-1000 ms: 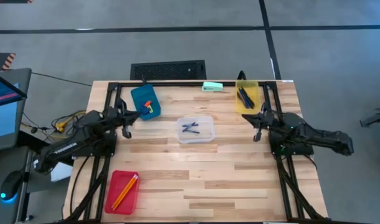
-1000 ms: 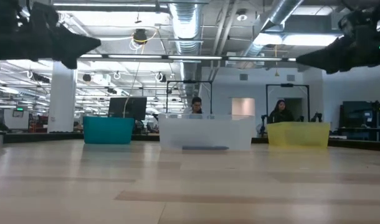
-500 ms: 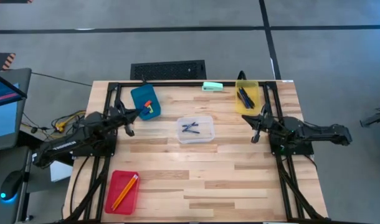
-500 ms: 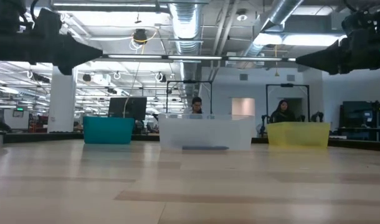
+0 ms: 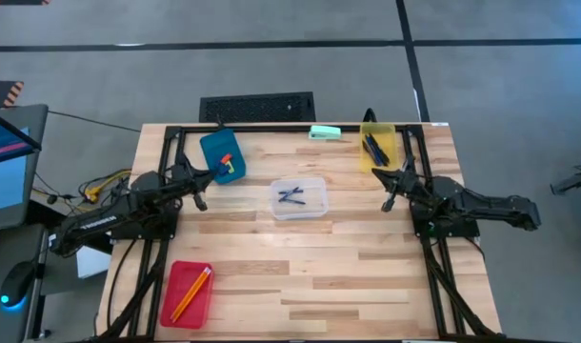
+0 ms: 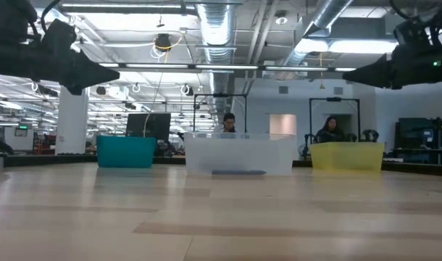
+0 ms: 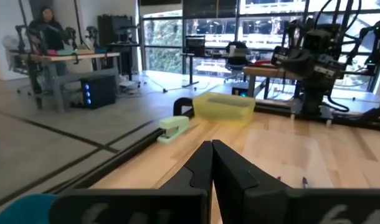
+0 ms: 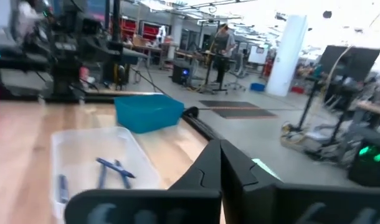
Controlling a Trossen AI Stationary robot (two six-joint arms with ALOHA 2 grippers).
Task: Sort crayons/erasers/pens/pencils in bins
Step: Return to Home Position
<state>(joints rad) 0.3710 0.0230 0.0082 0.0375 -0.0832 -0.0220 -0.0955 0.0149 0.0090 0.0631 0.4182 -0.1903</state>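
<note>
Four bins stand on the wooden table. The blue bin (image 5: 223,156) holds small yellow and orange-red erasers. Dark-blue pens lie in the clear bin (image 5: 300,197), and more dark-blue sticks in the yellow bin (image 5: 377,148). In the red bin (image 5: 188,292) lie orange pencils. My left gripper (image 5: 210,177) hovers shut and level at the table's left side, near the blue bin. My right gripper (image 5: 388,187) hovers shut and level at the right side, just in front of the yellow bin. In both wrist views the fingers (image 7: 212,149) (image 8: 220,146) meet with nothing between them.
A mint-green stapler (image 5: 325,132) lies at the far edge between the blue and yellow bins. A black frame (image 5: 271,128) runs along the far edge and both sides. People sit at desks in the room beyond the table (image 6: 228,122).
My left gripper has sunk a little and tipped down from a slight upward slant to level, staying shut near the blue bin. My right gripper has swung slightly in place, also shut. Nothing on the table has moved.
</note>
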